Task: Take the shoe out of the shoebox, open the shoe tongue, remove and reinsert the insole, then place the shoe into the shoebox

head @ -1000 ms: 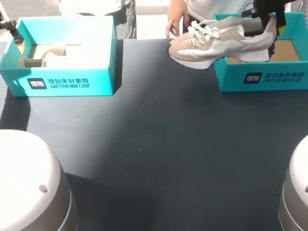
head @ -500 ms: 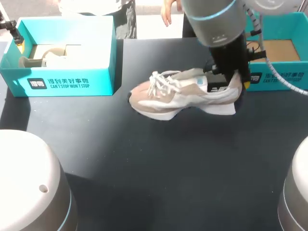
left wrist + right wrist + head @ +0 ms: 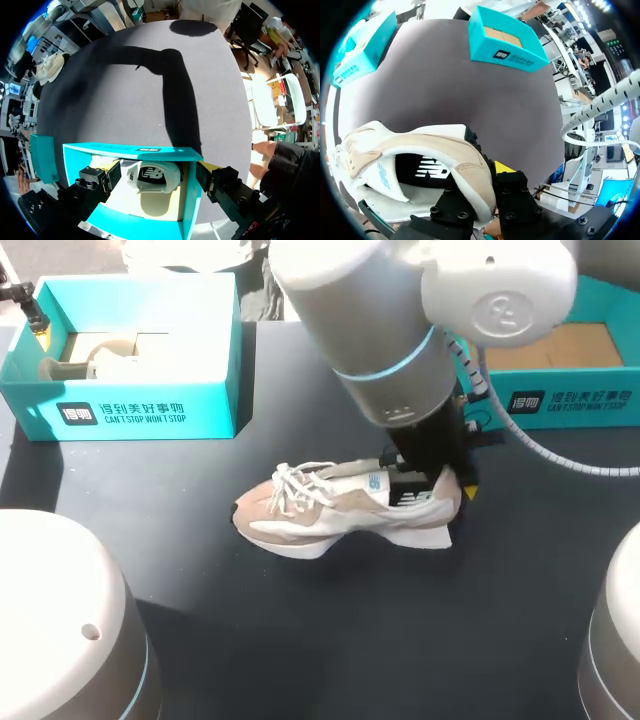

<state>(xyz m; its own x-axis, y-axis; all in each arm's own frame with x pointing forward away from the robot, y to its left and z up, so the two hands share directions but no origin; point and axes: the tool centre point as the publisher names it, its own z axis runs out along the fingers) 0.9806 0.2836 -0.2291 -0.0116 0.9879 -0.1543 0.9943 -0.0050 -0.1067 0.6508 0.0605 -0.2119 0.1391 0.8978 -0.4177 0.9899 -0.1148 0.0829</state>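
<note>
Clamping shoe (image 3: 340,510), mid dark table (image 3: 330,640): R gripper (image 3: 481,179).

This is a robotics lab bench: a thick grey robot arm (image 3: 400,330) hangs over a plain dark table (image 3: 330,640), a ribbed cable hose (image 3: 560,453) looping just beside its gripper (image 3: 455,485), which is clamped on a shoe (image 3: 320,515) at the heel. One teal shoebox (image 3: 570,400) stands near that gripper, a second shoebox (image 3: 130,410) well apart from it.
</note>
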